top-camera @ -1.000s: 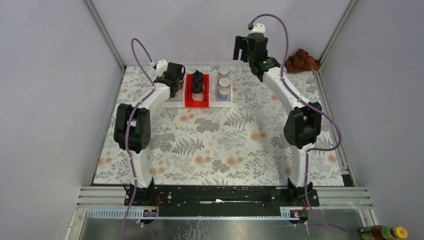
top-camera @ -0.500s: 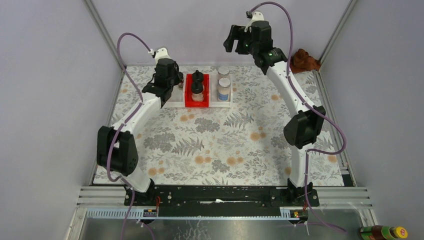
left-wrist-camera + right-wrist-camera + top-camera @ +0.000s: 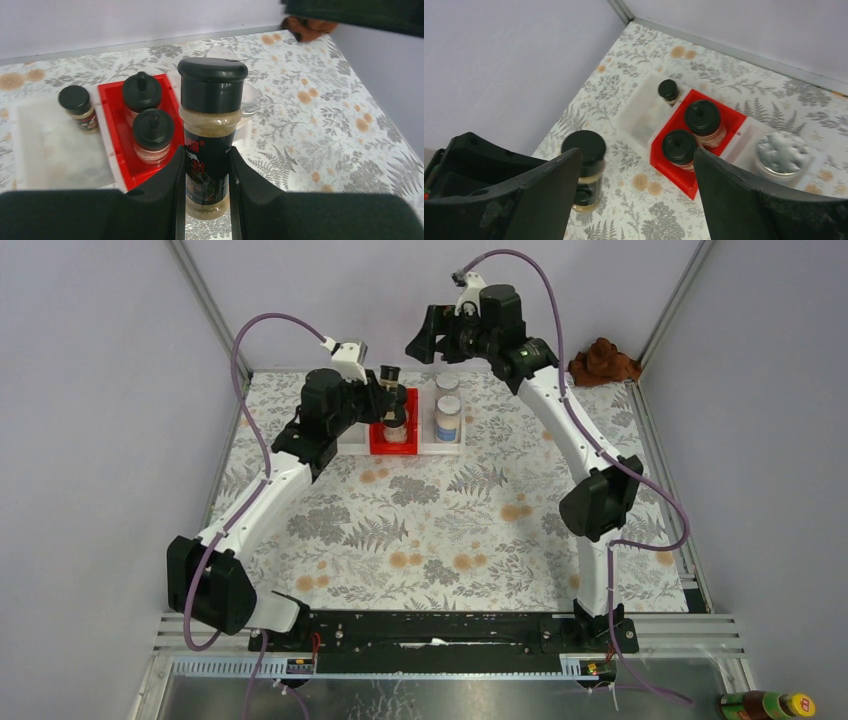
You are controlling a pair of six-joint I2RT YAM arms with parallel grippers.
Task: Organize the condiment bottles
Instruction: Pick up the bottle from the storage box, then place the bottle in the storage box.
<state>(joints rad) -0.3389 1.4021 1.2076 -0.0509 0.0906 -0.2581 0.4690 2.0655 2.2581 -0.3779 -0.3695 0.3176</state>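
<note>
Starting at the near right corner, you have a brown yellow-capped bottle (image 3: 768, 705) lying on its side off the fern-print bench (image 3: 450, 530). Farther in on the left side, your left tool (image 3: 206, 165) is clamped on a slim dark jar (image 3: 210, 125) with a black cap. The jar is gripped around its lower body and held upright, lifted clear of the bench and close to the row of trays. Beyond it, three trays sit side by side at the far middle. The left white tray (image 3: 55, 150) holds the second slim dark jar (image 3: 76, 102) at its far end. The red tray (image 3: 107, 100) carries two clear jars with domed caps, one near (image 3: 152, 135) and one far (image 3: 141, 95). The right white tray (image 3: 460, 445) holds two silver-lidded jars, near (image 3: 447, 418) and far (image 3: 447, 386). Your right tool (image 3: 636, 160) hangs high over the far edge above the trays, its fingers wide apart and gripping nothing. A brown cloth (image 3: 605, 362) sits crumpled in the far right corner.
</note>
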